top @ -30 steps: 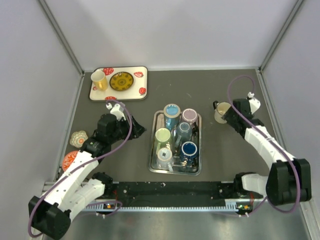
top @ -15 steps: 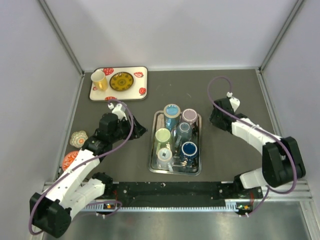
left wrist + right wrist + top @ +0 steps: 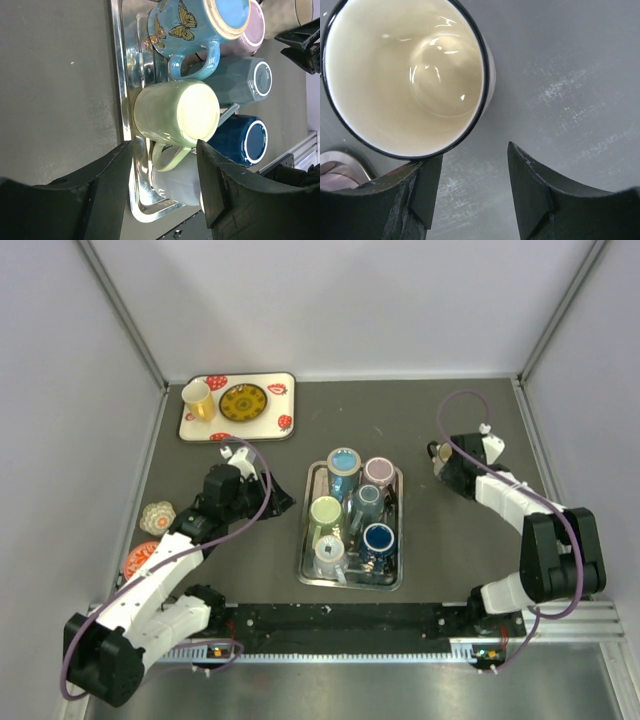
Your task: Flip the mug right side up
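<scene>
You'll see the right gripper (image 3: 472,156) with jaws apart, just beside the mouth-up mug (image 3: 405,75). The left gripper (image 3: 164,146) is likewise apart, gripping nothing.

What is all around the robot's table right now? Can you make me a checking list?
Surface: dark grey table, faint scuffs, no spills seen.
Job's things: cream mug stands mouth up, far right; other mugs sit bottom up in the metal tray.
Clutter: strawberry tray with yellow cup and yellow plate; flower-shaped piece and orange piece at the left edge.
Grippers: left gripper open, facing the green mug; right gripper open beside the cream mug, holding nothing.
Cables: a purple cable loops over each arm.
Surroundings: pale walls, metal posts.
</scene>
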`<act>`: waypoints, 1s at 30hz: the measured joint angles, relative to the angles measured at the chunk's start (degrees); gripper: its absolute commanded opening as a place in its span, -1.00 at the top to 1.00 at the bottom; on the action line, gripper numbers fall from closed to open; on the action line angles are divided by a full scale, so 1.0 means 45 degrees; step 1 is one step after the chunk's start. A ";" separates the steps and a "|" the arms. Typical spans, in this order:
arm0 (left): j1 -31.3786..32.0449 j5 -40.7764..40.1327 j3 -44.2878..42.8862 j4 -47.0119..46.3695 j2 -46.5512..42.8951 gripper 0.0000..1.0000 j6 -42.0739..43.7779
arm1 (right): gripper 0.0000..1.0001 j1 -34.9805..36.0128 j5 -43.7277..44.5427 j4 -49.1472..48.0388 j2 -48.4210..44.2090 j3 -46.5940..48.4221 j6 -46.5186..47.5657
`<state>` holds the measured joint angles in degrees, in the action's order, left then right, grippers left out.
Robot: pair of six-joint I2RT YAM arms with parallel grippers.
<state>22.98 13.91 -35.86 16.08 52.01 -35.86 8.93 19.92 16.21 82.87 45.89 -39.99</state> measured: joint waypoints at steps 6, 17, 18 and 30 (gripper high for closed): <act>0.0000 -0.0005 0.0000 -0.0015 0.0092 -0.17 0.0005 | -0.15 -0.0913 -0.0039 -0.0019 0.0000 -0.0010 0.0238; 0.0000 -0.0010 0.0000 -0.0024 0.0092 -0.17 0.0010 | -0.15 -0.1851 -0.0325 -0.0029 -0.1321 -0.0034 0.0384; 0.0000 -0.0010 0.0000 -0.0029 0.0092 -0.17 0.0005 | -0.16 -0.1331 -0.0325 -0.0024 -0.1613 -0.0034 0.0403; 0.0000 -0.0005 0.0000 -0.0044 0.0073 -0.17 0.0000 | -0.14 0.0869 -0.0704 -0.0087 0.0029 0.0010 -0.0024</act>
<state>22.98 13.89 -35.86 15.88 52.34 -35.86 12.84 16.75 15.81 83.00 45.93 -40.10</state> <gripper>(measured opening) 0.586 0.572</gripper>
